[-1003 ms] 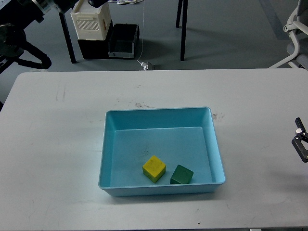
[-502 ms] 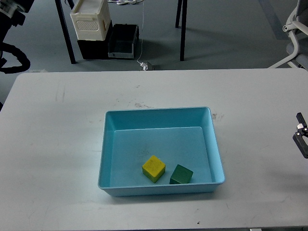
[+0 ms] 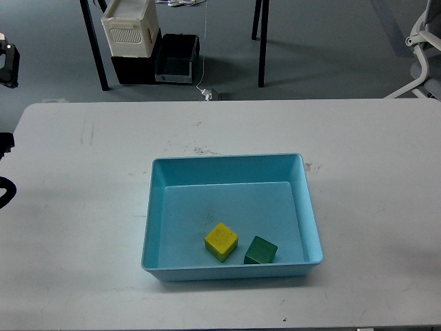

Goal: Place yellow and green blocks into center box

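Two blocks lie inside the box, both on its floor toward the near wall. Yellow block: left of the pair, turned at an angle to the box walls, top face lighter than its sides. Green block: just beside the yellow one on its right, close to the near wall, also turned at an angle; whether the two touch cannot be told. Box: light blue, rectangular, open-topped, set near the middle of the surface, long sides running left to right. Surface: white, with faint scuffs and dark marks behind the box and a small speck near the front edge.

Hands: neither one appears in the head view, so whether either is released, clenched or grasping anything cannot be told. Only dark fragments show at the far left edge, too little to identify.

Background, beyond the surface: grey floor; a white crate stacked on black cases; black legs of furniture; a thin cable; part of a white chair at upper right.
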Robot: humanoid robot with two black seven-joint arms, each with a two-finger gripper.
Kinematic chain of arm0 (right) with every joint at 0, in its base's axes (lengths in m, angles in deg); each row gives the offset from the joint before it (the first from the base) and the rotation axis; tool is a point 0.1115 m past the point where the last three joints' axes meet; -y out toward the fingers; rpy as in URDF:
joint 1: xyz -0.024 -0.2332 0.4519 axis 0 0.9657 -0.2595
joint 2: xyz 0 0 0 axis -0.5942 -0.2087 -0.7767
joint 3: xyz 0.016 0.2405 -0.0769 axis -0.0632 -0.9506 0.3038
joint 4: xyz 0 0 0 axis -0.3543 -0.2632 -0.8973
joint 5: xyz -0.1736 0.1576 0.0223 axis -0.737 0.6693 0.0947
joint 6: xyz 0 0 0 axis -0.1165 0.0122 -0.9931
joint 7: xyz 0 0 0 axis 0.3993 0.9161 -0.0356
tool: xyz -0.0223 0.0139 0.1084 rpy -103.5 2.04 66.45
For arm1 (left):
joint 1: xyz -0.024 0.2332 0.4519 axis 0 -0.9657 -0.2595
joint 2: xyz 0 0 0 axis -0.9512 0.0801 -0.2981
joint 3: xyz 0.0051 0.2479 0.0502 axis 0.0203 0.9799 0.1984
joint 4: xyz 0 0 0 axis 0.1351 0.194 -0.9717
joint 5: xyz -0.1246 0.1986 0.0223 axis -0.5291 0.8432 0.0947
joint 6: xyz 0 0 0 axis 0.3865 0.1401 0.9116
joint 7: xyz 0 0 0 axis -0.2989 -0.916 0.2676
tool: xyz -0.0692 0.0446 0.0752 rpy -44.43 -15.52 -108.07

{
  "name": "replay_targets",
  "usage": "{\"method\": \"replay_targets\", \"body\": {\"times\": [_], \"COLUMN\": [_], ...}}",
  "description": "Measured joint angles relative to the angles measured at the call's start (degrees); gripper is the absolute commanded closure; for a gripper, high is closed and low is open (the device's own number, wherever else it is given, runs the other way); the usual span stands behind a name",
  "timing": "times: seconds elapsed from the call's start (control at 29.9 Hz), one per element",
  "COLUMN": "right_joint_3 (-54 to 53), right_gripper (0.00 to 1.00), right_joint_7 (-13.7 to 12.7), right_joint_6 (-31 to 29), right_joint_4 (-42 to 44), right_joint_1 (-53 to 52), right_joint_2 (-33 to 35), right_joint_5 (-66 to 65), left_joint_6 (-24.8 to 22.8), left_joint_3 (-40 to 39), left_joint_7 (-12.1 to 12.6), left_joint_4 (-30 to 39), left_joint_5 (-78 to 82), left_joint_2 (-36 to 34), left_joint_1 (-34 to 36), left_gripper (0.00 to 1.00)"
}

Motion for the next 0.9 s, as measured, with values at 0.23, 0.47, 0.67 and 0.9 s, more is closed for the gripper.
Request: {"method": "replay_targets", "body": {"times": [0.23, 0.47, 0.67, 0.9], "right_joint_3": [0.2, -0.2, 1.2, 3.7], "right_gripper": [0.0, 0.0, 0.0, 0.0], "right_joint_7": [0.0, 0.0, 0.0, 0.0], "right_joint_6": [0.1, 0.0, -0.5, -0.8], "right_joint_4": [-0.3, -0.5, -1.4, -0.6], "right_joint_1": [0.2, 1.0, 2.9, 3.8], "right_joint_2": [0.0, 0.0, 0.0, 0.0], "right_joint_5": [0.0, 0.6, 3.5, 5.0], "left_joint_6": [0.0, 0.0, 0.0, 0.0], "left_joint_3": [-6.9, -7.7, -7.9, -7.0], "left_joint_7": [3.3, 4.7, 6.0, 7.0], "left_joint_4": [8.3, 12.1, 14.8, 18.3], "left_joint_5": [-0.1, -0.1, 0.0, 0.3], "left_joint_2": [8.8, 14.8, 17.1, 20.8], "left_joint_1": [-13.5, -20.8, -26.3, -31.7], "left_gripper": [0.0, 0.0, 0.0, 0.0]}}
